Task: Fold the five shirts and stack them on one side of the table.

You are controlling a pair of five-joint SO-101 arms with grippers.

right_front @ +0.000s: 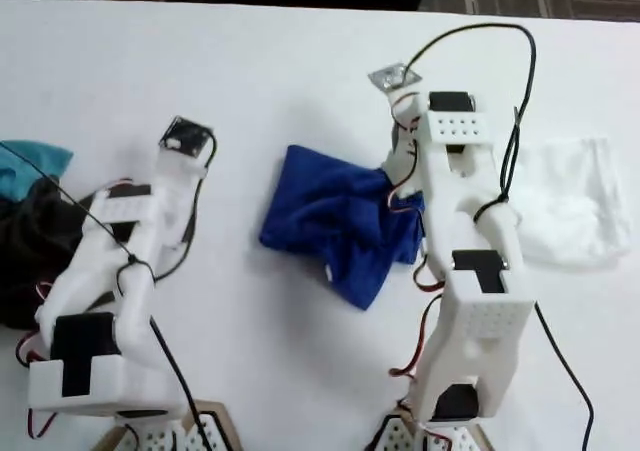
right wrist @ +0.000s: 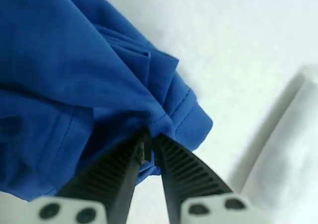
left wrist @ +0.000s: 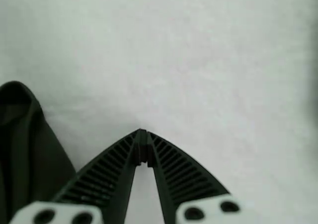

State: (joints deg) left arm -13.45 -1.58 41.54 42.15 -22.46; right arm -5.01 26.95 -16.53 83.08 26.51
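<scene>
My main worry is the grip. The right fingers (right wrist: 149, 144) are clenched on only a thin bit of hem at the edge of the blue shirt (right wrist: 74, 85), with just the tips biting. If I pull or lift from here, that hem could slide out and the shirt would drop in a worse heap. The shirt is also bunched, with several layers folded under the pinch, so I may have caught more than one layer, and any fold would then come out crooked. There is also a white shirt (right_front: 570, 201) lying just on the far side of the right arm. Swinging that way could snag it or drag it along. The black shirt (right_front: 30, 241) and the teal shirt (right_front: 30, 161) are piled by the left arm, and a careless move there could catch them.

The blue shirt lies crumpled on the table (right_front: 250, 71) between the two arms. Its edge nearest the right arm is in the fingertips and the rest spreads out ahead of them. The left fingers (left wrist: 143, 144) are clenched on nothing above bare table, with the black shirt just beside them and not touching.
</scene>
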